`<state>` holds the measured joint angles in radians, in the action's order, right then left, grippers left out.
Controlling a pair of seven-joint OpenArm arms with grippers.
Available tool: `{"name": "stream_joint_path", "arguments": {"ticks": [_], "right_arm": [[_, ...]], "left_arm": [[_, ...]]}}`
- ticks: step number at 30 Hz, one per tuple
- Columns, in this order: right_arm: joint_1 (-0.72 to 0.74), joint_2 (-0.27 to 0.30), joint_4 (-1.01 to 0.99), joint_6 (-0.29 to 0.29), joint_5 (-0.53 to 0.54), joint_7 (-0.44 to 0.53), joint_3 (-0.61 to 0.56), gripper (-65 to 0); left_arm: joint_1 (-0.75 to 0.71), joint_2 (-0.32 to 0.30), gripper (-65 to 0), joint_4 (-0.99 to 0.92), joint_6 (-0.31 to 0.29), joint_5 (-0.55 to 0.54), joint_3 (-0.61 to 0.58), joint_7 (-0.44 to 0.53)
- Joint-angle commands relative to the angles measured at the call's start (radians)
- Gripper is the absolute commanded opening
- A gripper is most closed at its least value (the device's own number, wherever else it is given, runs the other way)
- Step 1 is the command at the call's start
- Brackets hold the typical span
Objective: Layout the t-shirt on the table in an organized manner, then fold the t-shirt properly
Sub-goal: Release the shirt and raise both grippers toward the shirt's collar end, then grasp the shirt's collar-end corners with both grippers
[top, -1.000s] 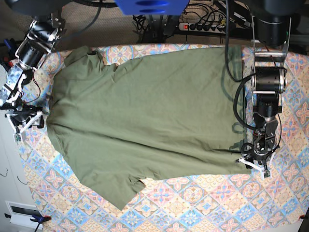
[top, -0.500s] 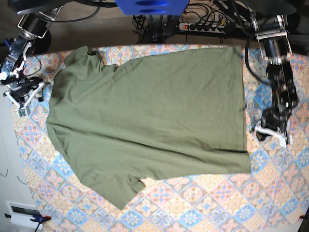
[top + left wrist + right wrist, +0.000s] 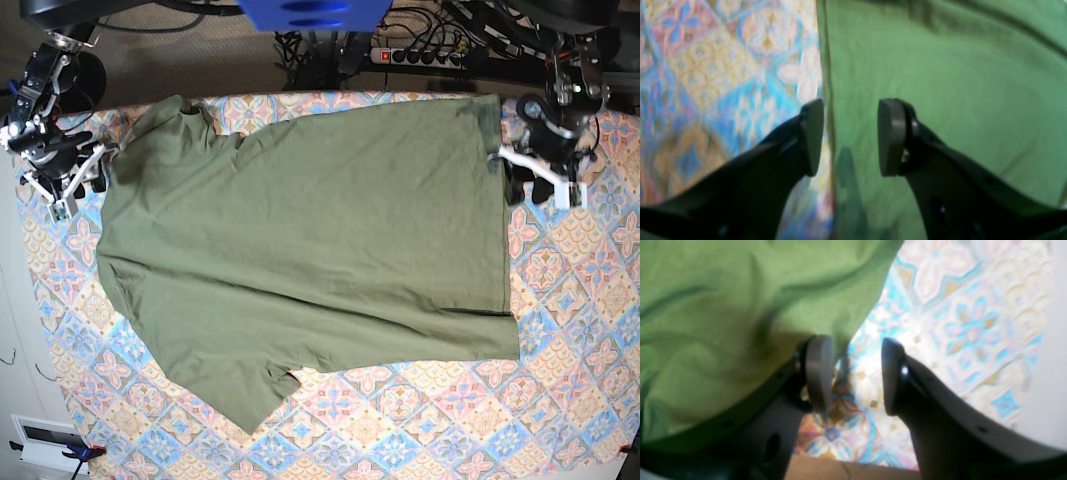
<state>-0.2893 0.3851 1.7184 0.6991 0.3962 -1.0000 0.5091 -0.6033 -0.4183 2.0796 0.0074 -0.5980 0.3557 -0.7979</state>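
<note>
The olive-green t-shirt lies spread on the patterned table, hem to the right and collar side to the left. My left gripper is moving over the hem toward its far right corner. In the left wrist view it is open and straddles the t-shirt edge, with nothing pinched. My right gripper is beside the far left sleeve. The right wrist view shows it open over bare table, one finger against the t-shirt edge.
A power strip and cables lie beyond the table's far edge, under a blue part. The table's left edge runs close to my right gripper, and a wooden rim shows below it. The near sleeve points toward the front edge.
My left arm has travelled from the hem's near corner up along the right edge toward the far corner. My right arm has risen toward the far left sleeve. The shirt lies as before.
</note>
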Motion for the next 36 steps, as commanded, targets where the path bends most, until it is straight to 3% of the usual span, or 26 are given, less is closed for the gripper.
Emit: {"name": "stream_joint_path", "arguments": {"ticks": [1,4,10,14,22,36], "right_arm": [[-0.008,0.018,0.019,-0.001,0.004,0.008,0.009,-41.9],[-0.031,0.018,0.022,-0.001,0.004,0.01,0.012,-41.8],[-0.031,0.018,0.022,-0.001,0.004,0.01,0.009,-41.8],[-0.031,0.018,0.022,-0.001,0.004,0.01,0.009,-41.8],[-0.031,0.018,0.022,-0.001,0.002,0.008,0.007,-41.8],[-0.024,0.018,0.016,-0.001,0.002,0.008,0.007,-41.8]], "left_arm": [[-0.02,-0.014,-39.7,0.016,0.004,0.003,0.004,0.018],[-0.109,-0.009,-39.7,0.017,0.003,-0.017,0.004,0.018],[-0.229,0.012,-39.7,0.016,0.003,-0.225,0.044,0.018],[-0.29,0.072,-39.7,0.011,0.003,-0.317,0.102,0.018],[-0.317,0.175,-39.3,-0.04,0.003,-0.326,0.122,0.008],[-0.235,0.223,-39.1,-0.19,0.003,-0.328,0.098,0.008]]}}
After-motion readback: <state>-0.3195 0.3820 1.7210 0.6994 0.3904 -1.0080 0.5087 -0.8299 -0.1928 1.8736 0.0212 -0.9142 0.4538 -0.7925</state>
